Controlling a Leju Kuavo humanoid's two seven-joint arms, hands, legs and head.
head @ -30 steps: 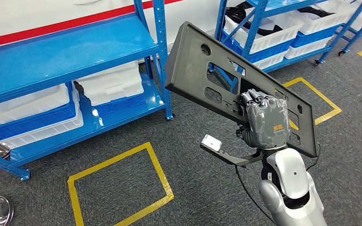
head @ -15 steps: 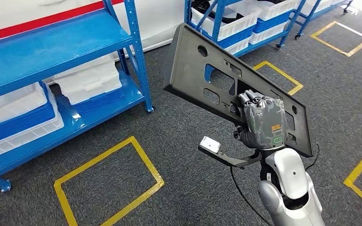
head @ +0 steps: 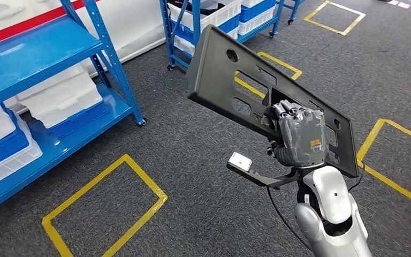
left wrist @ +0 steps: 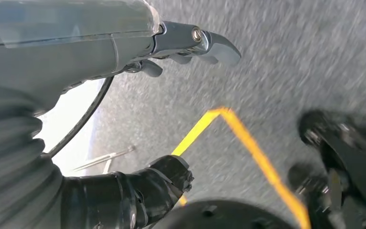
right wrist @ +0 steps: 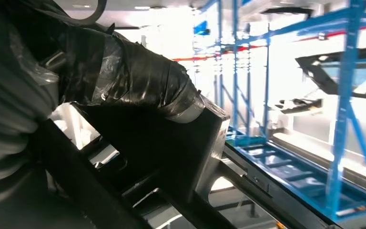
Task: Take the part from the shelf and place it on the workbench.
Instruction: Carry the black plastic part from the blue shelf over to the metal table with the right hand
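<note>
Head view takes in the grey carpet floor (head: 203, 160) with its yellow tape squares, and the blue shelf (head: 37, 59) off to the left, stacked with white bins. Against that hangs the part (head: 230, 80), a long dark plastic panel with cut-outs, carried tilted in the air, clear of shelf and floor; no workbench is in sight, so the carry looks only partway done. The right hand (head: 298, 136) grips it near its middle, fingers curled through a cut-out, while one end rises up and away from the robot. Right wrist view adds what the head cannot see: the thumb (right wrist: 138, 81) wrapped over the panel's edge, and more blue racks beyond with dark parts on them. Left wrist view looks down at carpet and a yellow line; the left hand (left wrist: 138, 119) hangs holding nothing, thumb and fingers well apart.
</note>
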